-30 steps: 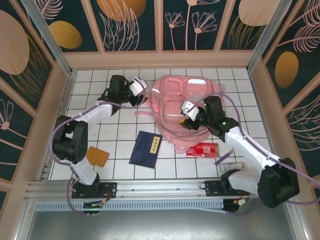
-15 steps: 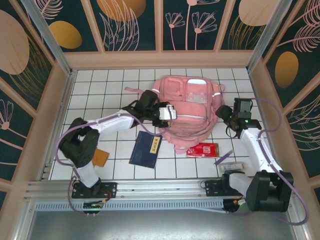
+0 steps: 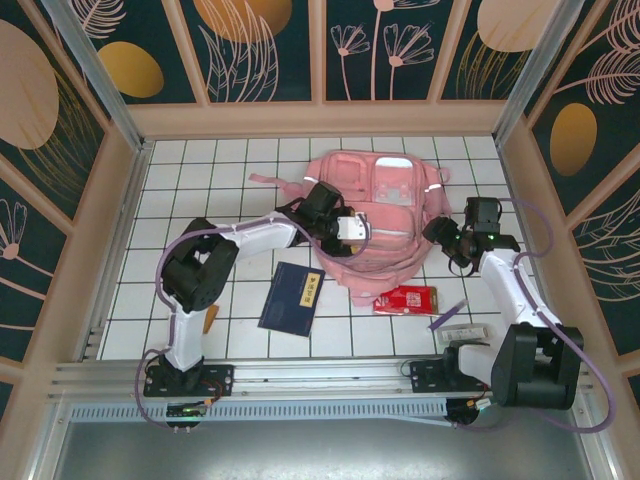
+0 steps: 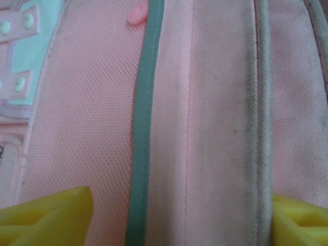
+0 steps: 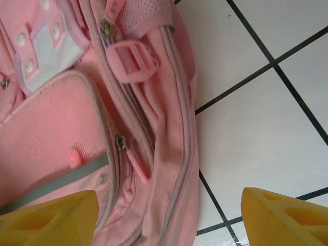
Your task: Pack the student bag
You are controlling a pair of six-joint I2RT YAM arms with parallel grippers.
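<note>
At 12 o'clock on the white-tiled counter [image 3: 190,190] the large soft pink fabric backpack [image 3: 385,200] is laid. The left pincer [image 3: 358,228] is held apart over its front. The right pincer [image 3: 436,236] is spread apart at its 3 o'clock edge.

Nothing is legible; markings on the blue book [image 3: 288,300] and the red packet [image 3: 406,299] are too small.
</note>
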